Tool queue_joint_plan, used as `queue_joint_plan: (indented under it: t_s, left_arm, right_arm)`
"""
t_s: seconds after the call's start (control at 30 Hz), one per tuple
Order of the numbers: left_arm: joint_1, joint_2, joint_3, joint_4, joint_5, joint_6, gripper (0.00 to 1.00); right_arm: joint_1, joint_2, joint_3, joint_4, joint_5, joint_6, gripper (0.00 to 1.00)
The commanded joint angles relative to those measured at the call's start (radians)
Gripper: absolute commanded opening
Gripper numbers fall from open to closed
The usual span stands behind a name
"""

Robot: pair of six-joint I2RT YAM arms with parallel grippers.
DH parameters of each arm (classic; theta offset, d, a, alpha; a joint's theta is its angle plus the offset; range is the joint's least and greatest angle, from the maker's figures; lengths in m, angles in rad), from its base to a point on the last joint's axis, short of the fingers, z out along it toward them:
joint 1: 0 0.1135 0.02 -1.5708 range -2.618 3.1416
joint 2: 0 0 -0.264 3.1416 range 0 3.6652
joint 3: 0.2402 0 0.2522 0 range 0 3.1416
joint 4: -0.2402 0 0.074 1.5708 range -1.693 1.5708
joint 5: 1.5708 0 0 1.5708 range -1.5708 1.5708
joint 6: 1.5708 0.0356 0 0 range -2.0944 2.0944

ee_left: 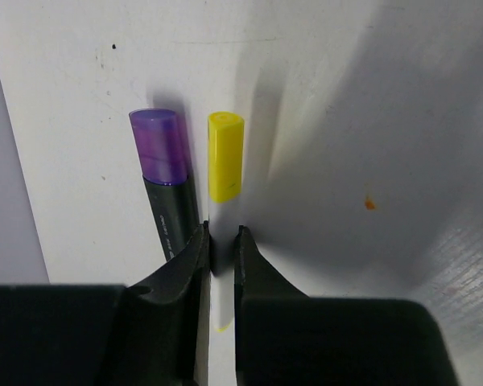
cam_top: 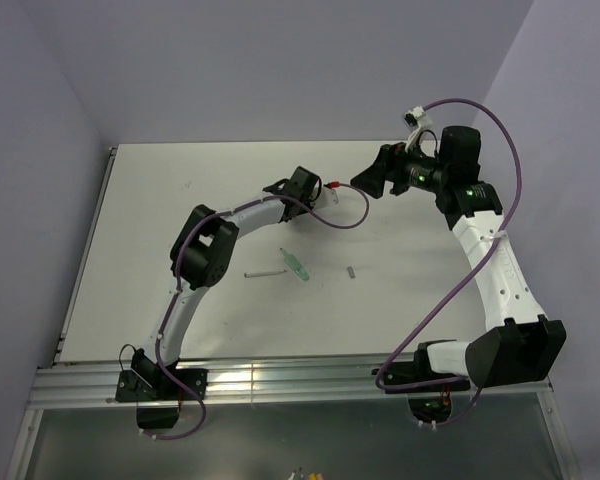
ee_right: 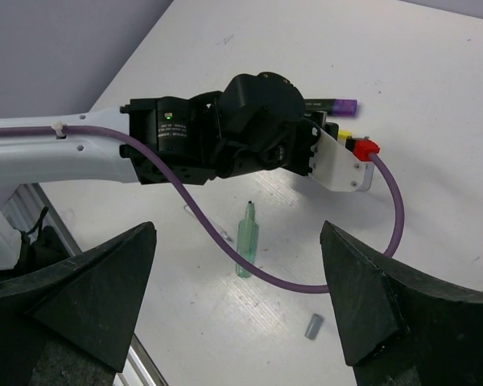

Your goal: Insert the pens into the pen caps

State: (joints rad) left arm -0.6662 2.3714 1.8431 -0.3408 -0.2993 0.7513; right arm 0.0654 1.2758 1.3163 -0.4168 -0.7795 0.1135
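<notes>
White table, lilac walls, metal rail

Left wrist view: black pen lower barrel hidden behind a finger of the left gripper. Pale pen shows only a sliver between the fingers, white on the white surface, edges unclear. Gripper body cut off at 6 o'clock.

Top view: both pens hidden under the left wrist. Grey-white pen and grey cap are too small to tell their ends. Specks at 6 o'clock cut off, unidentifiable.

Right wrist view: right gripper fingers cut off at 6 o'clock.
</notes>
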Motion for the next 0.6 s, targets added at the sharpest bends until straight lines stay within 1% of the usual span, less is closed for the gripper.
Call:
queue_joint_plan:
  t_s: [0.0, 0.1, 0.2, 0.33, 0.4, 0.57]
  left_arm:
    - [0.005, 0.003, -0.013, 0.019, -0.001, 0.013, 0.14]
    - [0.004, 0.003, -0.016, 0.022, -0.001, 0.013, 0.20]
    - [0.007, 0.003, -0.022, 0.025, -0.003, 0.022, 0.21]
    - [0.007, -0.004, -0.041, 0.039, -0.009, 0.034, 0.27]
    - [0.005, -0.009, -0.051, 0.045, -0.011, 0.040, 0.28]
    - [0.008, -0.011, -0.054, 0.045, -0.015, 0.045, 0.34]
  right_arm:
    - [-0.010, -0.007, -0.005, 0.009, -0.015, 0.000, 0.90]
    - [-0.012, -0.004, 0.000, 0.009, -0.018, 0.005, 0.90]
    - [-0.012, -0.001, 0.001, 0.009, -0.023, 0.008, 0.91]
    - [-0.012, 0.002, 0.004, 0.009, -0.026, 0.009, 0.91]
    - [-0.012, 0.003, 0.008, 0.007, -0.030, 0.008, 0.91]
    - [-0.013, -0.003, 0.006, 0.007, -0.032, 0.014, 0.91]
